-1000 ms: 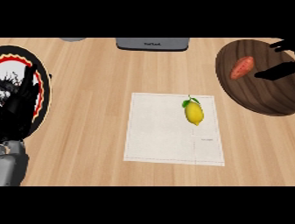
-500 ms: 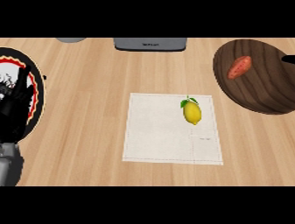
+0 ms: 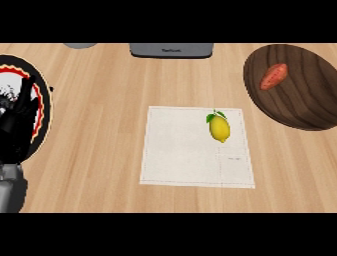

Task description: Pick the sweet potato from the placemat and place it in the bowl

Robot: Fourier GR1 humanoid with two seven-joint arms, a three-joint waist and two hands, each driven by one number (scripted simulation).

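Now the sweet potato (image 3: pixel 273 76) lies in the wooden bowl (image 3: pixel 304 107) at far right. I have drawn my right hand out of view since a second ago, so placement looks done. Left hand (image 3: pixel 17 120) rests at left, fingers straight. Lemon (image 3: pixel 220 127) remains on the placemat (image 3: pixel 186 160).

Orange sweet potato (image 3: pixel 273 76) in dark bowl (image 3: pixel 311 107)

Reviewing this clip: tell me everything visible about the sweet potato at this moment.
The sweet potato is a small, orange-red, elongated tuber with tapered ends and a matte skin. It lies tilted, its upper end pointing up and to the right, inside the dark wooden bowl at the counter's right, in the bowl's upper left part. It rests on the bowl's inner surface; no hand touches it, and it is well apart from the placemat.
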